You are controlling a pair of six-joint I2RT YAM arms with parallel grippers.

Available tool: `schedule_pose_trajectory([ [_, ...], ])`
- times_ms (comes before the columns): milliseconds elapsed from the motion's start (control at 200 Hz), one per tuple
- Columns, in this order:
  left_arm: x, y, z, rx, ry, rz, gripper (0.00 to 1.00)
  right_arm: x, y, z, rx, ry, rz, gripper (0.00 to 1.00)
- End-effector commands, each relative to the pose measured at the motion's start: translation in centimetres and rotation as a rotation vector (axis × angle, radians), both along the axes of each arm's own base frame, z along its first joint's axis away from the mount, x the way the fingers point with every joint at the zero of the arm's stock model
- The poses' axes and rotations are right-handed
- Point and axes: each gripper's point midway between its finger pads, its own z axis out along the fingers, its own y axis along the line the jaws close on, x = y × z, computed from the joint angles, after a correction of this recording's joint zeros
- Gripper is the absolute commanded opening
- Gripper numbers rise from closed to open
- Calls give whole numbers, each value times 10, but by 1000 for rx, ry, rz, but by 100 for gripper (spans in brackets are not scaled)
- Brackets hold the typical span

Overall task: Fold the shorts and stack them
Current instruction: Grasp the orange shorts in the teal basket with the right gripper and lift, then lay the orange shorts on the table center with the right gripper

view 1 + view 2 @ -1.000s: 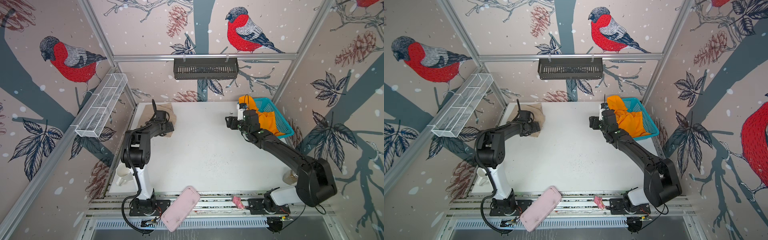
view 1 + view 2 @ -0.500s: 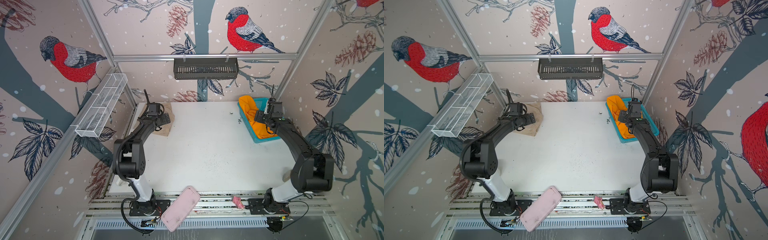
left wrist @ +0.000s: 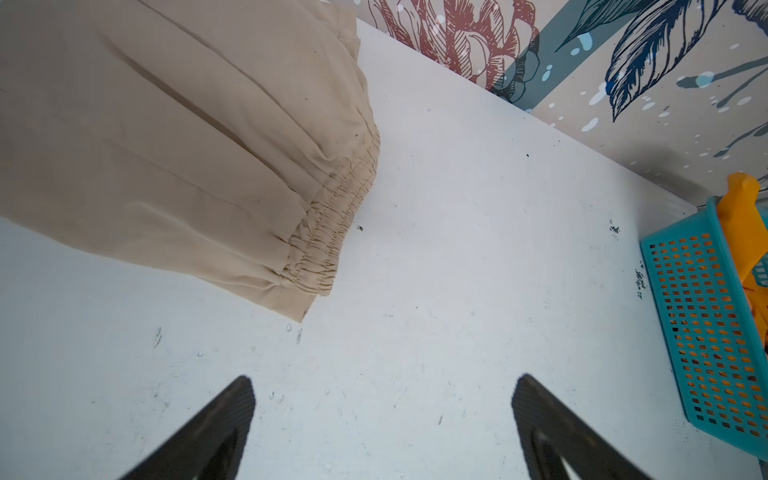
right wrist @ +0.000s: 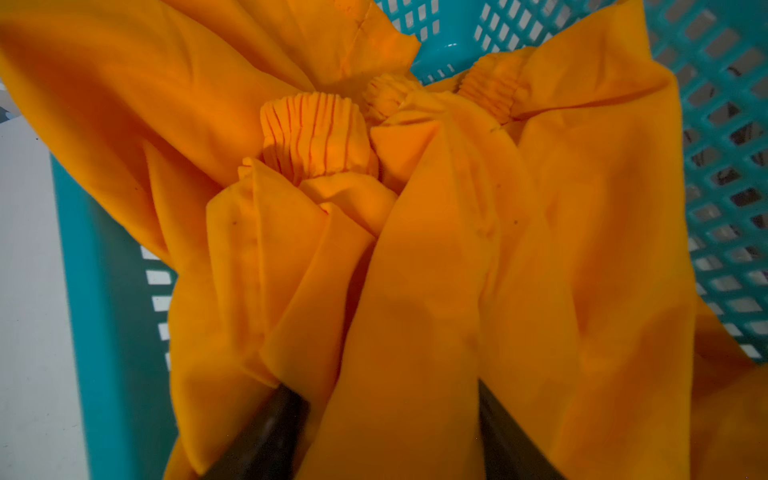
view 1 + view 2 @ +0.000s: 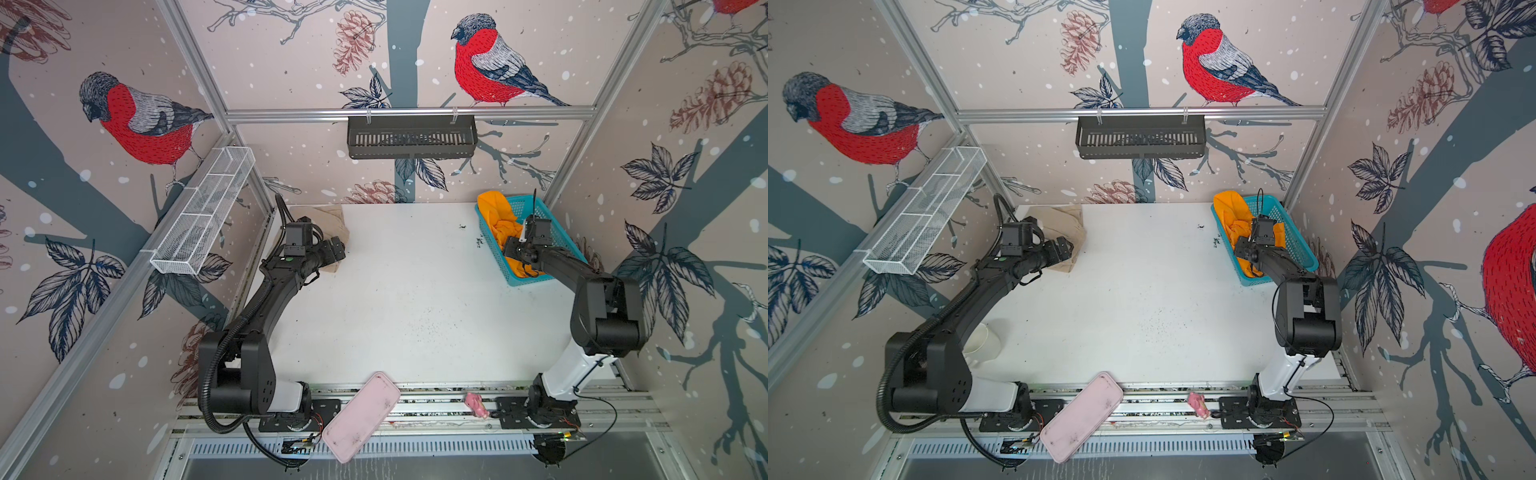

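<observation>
Left end effector [image 3: 384, 378]: fingers spread wide, empty, above the tabletop [image 3: 457, 249], just beside the folded beige shorts [image 3: 187, 145] at the far left corner.

Right end effector [image 4: 386, 388]: inside the teal basket [image 4: 104, 291], 2 fingers straddling a fold of the crumpled orange shorts [image 4: 415, 249]. A firm pinch cannot be confirmed.

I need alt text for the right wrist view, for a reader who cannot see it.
Crumpled orange shorts fill the view, their gathered waistband bunched in the middle, lying in a teal mesh basket. The right pincer has its two dark fingers on either side of a raised fold of cloth.
</observation>
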Motion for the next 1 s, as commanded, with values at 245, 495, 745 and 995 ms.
schedule_pose_trajectory([
  [245, -5, -9, 28, -23, -100, -42, 97, 21, 10, 169, -15, -402, 29, 3],
  [495, -16, -23, 46, -38, -157, -75, 97, -48, 86, 344, -45, -782, 229, 3],
  [745, -24, -23, 62, 8, -191, -79, 97, -133, 234, 414, 106, -919, 801, 3],
  [995, -31, 3, 86, 70, -248, -10, 97, -168, 334, 352, 320, -748, 1324, 3],
])
